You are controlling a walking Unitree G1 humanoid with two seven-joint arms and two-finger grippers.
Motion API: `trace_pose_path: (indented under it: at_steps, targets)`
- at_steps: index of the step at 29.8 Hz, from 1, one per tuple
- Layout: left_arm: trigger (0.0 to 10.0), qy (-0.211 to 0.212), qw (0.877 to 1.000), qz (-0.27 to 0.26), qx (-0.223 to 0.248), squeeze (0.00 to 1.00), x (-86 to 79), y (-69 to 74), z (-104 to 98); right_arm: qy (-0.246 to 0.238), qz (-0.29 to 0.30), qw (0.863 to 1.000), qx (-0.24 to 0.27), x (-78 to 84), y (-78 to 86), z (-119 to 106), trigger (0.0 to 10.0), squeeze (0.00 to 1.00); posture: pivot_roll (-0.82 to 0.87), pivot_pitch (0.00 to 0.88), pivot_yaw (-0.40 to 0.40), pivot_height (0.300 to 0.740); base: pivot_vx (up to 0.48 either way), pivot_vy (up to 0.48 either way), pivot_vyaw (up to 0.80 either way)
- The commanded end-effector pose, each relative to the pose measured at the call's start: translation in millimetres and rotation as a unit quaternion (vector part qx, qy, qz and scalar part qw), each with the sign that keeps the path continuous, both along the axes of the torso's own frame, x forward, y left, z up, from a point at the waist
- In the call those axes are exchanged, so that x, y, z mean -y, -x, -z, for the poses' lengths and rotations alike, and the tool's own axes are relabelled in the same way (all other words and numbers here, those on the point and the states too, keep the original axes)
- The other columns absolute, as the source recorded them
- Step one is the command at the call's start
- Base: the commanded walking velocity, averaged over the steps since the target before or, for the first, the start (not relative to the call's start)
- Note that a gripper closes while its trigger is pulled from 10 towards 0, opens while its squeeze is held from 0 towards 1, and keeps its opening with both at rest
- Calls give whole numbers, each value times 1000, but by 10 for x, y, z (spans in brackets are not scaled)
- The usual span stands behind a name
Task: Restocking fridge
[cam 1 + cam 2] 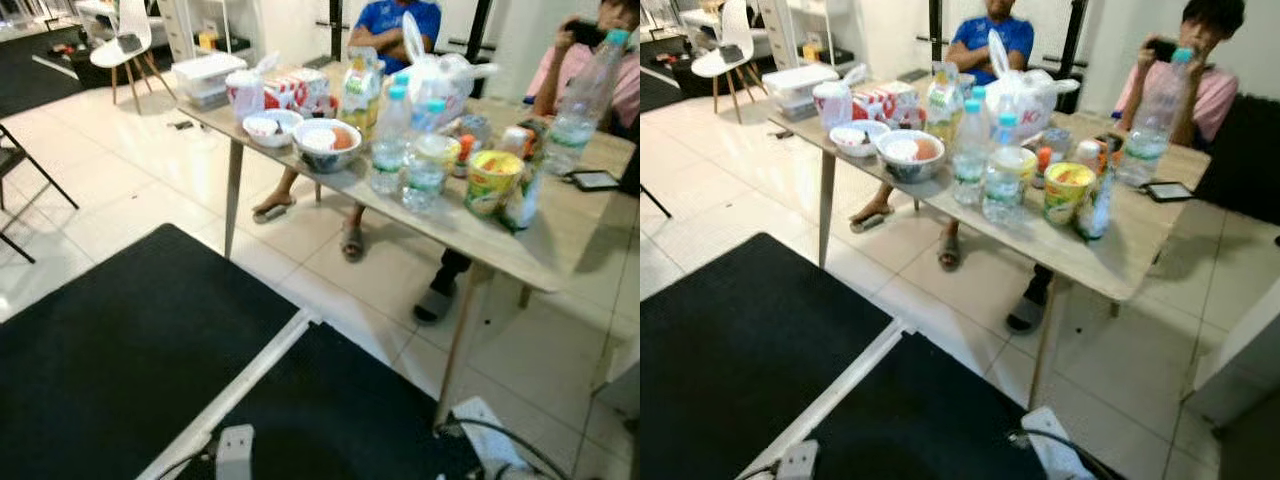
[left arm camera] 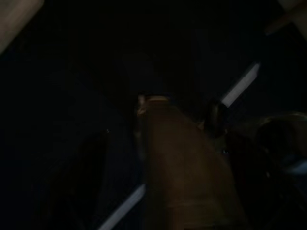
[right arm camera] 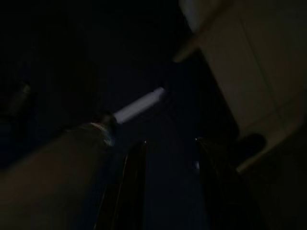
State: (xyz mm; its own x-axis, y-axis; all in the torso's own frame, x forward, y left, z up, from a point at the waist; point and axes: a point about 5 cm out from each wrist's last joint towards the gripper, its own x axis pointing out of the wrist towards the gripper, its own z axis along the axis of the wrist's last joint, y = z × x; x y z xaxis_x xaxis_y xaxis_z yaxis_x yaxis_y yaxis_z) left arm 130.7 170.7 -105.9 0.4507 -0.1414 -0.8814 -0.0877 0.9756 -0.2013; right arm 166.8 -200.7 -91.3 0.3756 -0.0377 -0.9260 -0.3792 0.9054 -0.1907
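Crowding the table are bottles, bowls and a cup (two people sit behind), right gripper hanging released, left unreadable.

Pretty dark here: the right gripper has its two long black fingers apart over black floor matting, pale tiled floor beyond its edge.

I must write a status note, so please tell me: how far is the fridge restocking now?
Nothing looks done yet. The water bottles, the bowl, the yellow cup and the white bag stand on the table. The right gripper hangs open over the dark mat, holding nothing. Picking up and carrying everything is left.
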Motion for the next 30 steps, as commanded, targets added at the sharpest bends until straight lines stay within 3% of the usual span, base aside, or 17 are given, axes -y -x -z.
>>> trace_pose_path:
  at_steps: [1,8,16,23,30]
  targets:
    - [10000,0,1000,6,-17,0,18,78,28,7,3,1000,-1,60,20,-2,10000,0,-36,0,20,740,345,0,0]
    - [10000,0,1000,6,-17,0,21,79,29,7,3,1000,-2,63,22,-1,10000,0,-35,0,20,740,347,0,0]
    - [10000,-1,1000,1,-19,0,17,82,30,12,-5,1000,-10,67,27,1,10000,0,-35,0,20,740,321,0,-781]
    - [10000,0,1000,-6,-16,0,16,79,29,11,-3,1000,-7,66,24,-1,10000,0,-35,0,20,740,0,0,-762]
    - [10000,5,1000,-3,-16,0,22,77,28,11,-3,1000,-5,65,19,-3,10000,0,-35,0,19,740,0,0,0]
